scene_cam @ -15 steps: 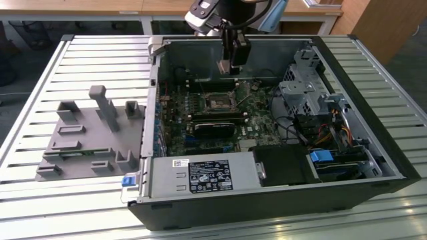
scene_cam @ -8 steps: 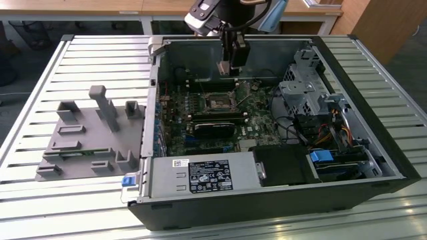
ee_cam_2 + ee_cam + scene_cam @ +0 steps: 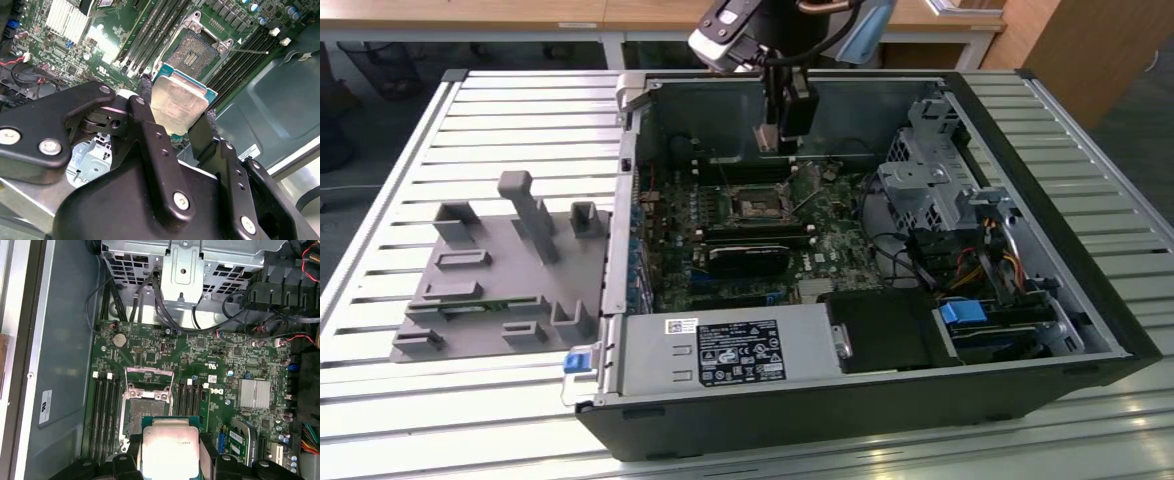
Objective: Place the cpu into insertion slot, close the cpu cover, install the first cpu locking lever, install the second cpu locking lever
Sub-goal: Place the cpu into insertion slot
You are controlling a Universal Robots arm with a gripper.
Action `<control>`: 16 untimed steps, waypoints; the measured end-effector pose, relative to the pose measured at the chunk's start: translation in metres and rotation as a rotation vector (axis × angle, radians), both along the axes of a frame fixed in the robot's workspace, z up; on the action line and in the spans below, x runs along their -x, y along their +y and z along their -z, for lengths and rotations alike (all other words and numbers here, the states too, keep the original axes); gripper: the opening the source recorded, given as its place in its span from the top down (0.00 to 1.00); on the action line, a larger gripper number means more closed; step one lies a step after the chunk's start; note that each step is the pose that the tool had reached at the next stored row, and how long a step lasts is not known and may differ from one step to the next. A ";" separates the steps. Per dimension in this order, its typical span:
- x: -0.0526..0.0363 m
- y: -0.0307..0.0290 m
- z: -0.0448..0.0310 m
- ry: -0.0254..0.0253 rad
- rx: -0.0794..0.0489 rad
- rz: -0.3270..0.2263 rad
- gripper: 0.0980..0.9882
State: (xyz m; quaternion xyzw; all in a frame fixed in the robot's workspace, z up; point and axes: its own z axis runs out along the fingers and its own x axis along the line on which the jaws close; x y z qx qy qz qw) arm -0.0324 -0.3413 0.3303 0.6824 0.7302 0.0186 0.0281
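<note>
Silvery-beige square cpu [image 3: 180, 102] between the fingers [image 3: 202, 132], aloft near the bare black insertion slot [image 3: 197, 50], cpu cover [image 3: 150, 369] raised.

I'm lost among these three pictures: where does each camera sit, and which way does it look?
Exterior view: off the arm, high up, looking down into the open computer case; the arm's hand hangs over the motherboard.
First wrist view: on the arm, looking down at the motherboard past the cpu held in the hand.
Second wrist view: on the arm, looking along the black fingers gripping the cpu.
Both wrist views share the cpu and insertion slot.
</note>
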 end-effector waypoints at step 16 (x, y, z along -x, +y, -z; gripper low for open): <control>0.0000 0.0041 0.0072 0.0000 0.004 0.041 0.50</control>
